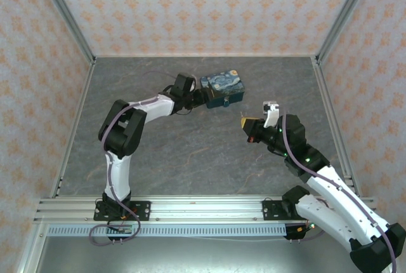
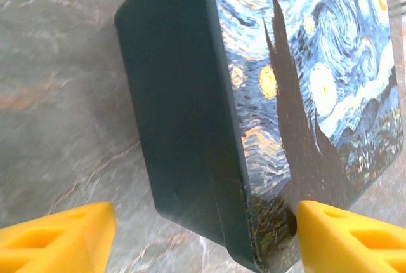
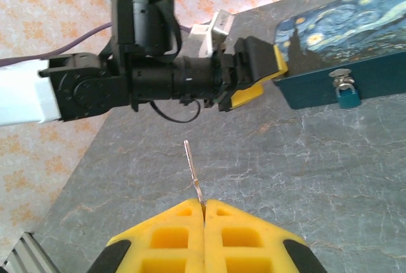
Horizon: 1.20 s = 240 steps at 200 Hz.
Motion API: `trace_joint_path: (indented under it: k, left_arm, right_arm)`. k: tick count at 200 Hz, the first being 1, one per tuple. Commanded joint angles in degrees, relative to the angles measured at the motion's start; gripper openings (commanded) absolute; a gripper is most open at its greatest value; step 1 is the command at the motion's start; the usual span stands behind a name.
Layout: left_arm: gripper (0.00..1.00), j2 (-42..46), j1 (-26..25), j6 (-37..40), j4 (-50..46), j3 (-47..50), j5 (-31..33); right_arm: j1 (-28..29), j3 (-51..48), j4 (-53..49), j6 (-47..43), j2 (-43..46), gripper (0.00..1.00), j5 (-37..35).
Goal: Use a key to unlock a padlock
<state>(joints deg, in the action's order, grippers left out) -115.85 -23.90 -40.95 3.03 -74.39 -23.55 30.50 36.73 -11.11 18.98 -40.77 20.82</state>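
Approach step: right hand clamps thin silvery metal key, left hand open astride swirly-painted blue tin; next, aim key into small teal padlock.

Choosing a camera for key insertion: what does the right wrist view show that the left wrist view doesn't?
Right wrist: the key pinched in the shut right gripper, the padlock hanging on the front of the tin, the left gripper at its end. Left wrist: the tin's dark side wall between open yellow fingers. Both: the painted tin, the grey table.
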Motion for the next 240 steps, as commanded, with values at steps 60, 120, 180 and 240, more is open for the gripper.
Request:
trace_joint_path:
  k: [60, 120, 180, 240]
  left_arm:
    - [0.72, 15.1, -1.2, -2.3, -3.8, 31.5, 4.4]
    - [0.74, 26.4, 5.0, -0.8, -10.2, 39.4, 6.5]
    - [0.78, 22.7, 11.2, 4.6, -11.0, 30.0, 3.0]
    - [1.0, 35.0, 11.2, 9.5, -9.8, 29.4, 4.4]
  right_arm:
    - [0.3, 0.5, 0.0, 0.5, -3.2, 0.0, -1.2]
    - [0.3, 0.5, 1.8, 0.9, -6.2, 0.0, -0.1]
    - [0.3, -0.1, 4.8, 2.0, -10.0, 0.0, 3.1]
    - [0.3, 2.6, 13.0, 6.2, -22.2, 0.0, 10.6]
